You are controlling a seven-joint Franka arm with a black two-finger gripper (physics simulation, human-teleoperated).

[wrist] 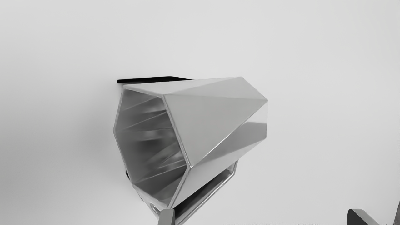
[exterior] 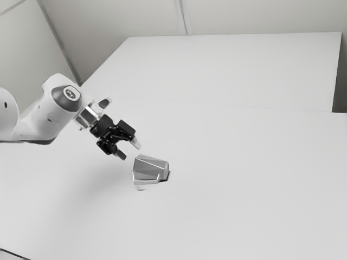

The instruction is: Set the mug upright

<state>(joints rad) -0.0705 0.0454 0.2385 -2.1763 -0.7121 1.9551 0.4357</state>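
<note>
Sideways — your faceted silver mug (exterior: 149, 169) lies on the white table (exterior: 244, 200).
Your black gripper (exterior: 128, 149) hovers near its open mouth (wrist: 150, 147) — fingers spread well apart.

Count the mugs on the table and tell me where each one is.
1. The mug lies on its side on the table, in front of the open gripper, near the exterior view's centre.
</note>
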